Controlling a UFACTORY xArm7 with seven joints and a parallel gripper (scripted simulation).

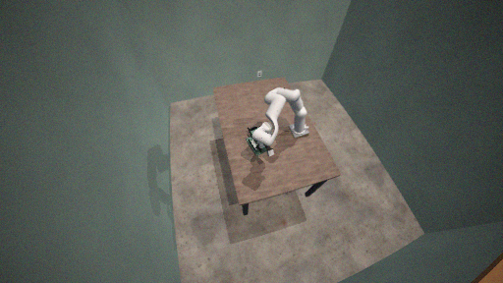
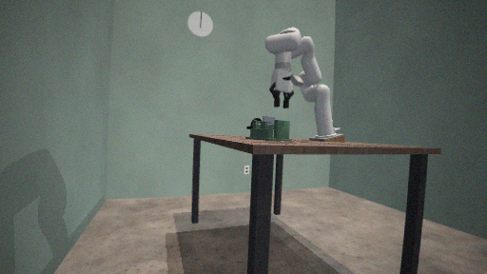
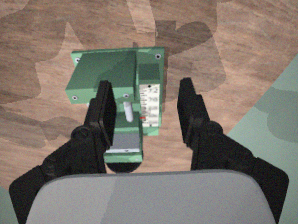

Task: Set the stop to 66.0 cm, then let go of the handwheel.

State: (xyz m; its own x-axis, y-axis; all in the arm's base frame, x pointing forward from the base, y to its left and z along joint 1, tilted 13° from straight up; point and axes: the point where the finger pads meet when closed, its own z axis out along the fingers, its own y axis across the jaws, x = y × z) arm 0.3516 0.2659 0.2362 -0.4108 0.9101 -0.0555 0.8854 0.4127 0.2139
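The green stop device [image 1: 251,145] [image 2: 282,129] [image 3: 102,72] stands on the table. In the wrist view its white scale [image 3: 150,104] shows blurred numbers, with 72 near the top. A small red pointer [image 3: 143,118] is low on the scale, near 66; the exact reading cannot be told. A grey plate [image 2: 268,118] [image 3: 124,142] and a pale rod [image 3: 129,111] are beside the scale. The black handwheel [image 2: 257,119] [image 3: 124,168] is at the device's end, mostly hidden in the wrist view. My gripper [image 2: 282,106] [image 3: 146,93] is open and empty, above the device and clear of the handwheel.
The brown table [image 1: 295,169] [image 2: 361,148] carries the device and the arm's base [image 1: 300,131] [image 2: 327,137], which stands to the right of the device in the top and exterior views. The taller green block rises beside the scale. Arm shadows fall over the table.
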